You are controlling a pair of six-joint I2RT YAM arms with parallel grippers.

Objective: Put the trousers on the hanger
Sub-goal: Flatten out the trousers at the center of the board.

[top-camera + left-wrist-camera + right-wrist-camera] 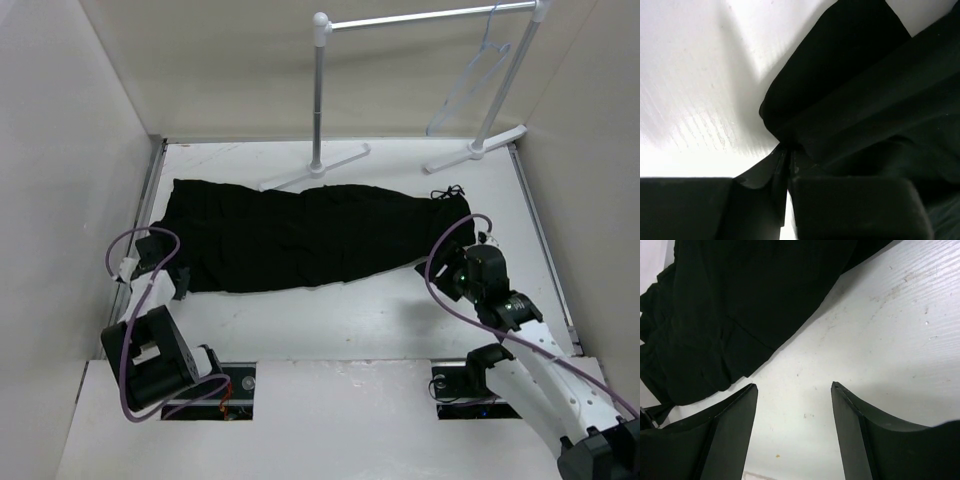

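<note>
So the trousers lie spread flat across the middle of the table in the top view. Our left gripper is pinched tight on a fold at their lower-left corner. The right gripper stands wide over bare table, with the cloth edge just past its tips, upper left of its wrist view

Robot lab cell: white walls, table-mounted arms, garment rack.
</note>
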